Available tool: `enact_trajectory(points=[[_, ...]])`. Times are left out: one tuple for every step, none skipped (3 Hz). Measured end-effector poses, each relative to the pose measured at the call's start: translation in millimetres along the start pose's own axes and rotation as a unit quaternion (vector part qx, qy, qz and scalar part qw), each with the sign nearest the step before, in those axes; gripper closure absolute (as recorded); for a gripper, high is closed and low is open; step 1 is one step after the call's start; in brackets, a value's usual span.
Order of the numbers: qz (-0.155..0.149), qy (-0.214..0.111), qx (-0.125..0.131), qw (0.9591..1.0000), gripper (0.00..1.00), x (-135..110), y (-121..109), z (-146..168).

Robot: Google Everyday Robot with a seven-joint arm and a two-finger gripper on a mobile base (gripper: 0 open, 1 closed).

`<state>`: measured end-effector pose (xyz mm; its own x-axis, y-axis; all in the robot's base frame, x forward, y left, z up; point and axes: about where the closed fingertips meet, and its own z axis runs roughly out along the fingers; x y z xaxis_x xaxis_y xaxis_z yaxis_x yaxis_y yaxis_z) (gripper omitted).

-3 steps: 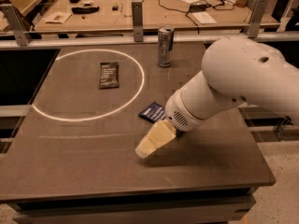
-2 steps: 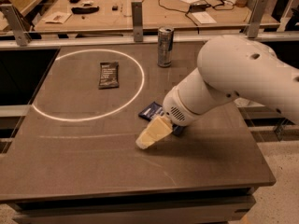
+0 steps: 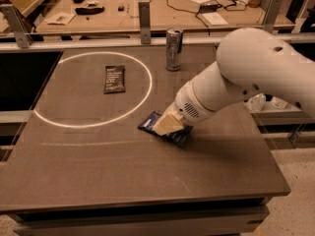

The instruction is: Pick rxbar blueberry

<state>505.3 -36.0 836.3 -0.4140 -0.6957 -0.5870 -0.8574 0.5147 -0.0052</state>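
The rxbar blueberry (image 3: 149, 122), a flat dark navy-blue wrapped bar, lies on the dark table (image 3: 98, 166) near its middle, just outside the white circle. My gripper (image 3: 167, 125), with pale yellowish fingers on a white arm, is down on top of the bar and covers its middle. Only the bar's left corner and its lower right edge show.
A smaller black wrapped bar (image 3: 114, 78) lies inside the white circle (image 3: 93, 88) at the left rear. A silver can (image 3: 173, 49) stands upright at the table's back edge. A cluttered bench (image 3: 147, 9) runs behind.
My gripper has moved back from in front of the blue bar and now sits over it, covering most of it.
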Motion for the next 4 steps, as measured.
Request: enact_trajectory(points=[[-0.009,-0.012,-0.004,0.9999,0.86,-4.3,-2.0,-2.3],[-0.016,-0.019,-0.008,0.9996,1.0,-7.1,-2.3,-3.4],[-0.018,-0.022,-0.012,0.9995,1.0,-9.0,-3.7,-4.9],[-0.015,-0.025,-0.016,0.9994,1.0,-13.0,-6.7,-9.2]])
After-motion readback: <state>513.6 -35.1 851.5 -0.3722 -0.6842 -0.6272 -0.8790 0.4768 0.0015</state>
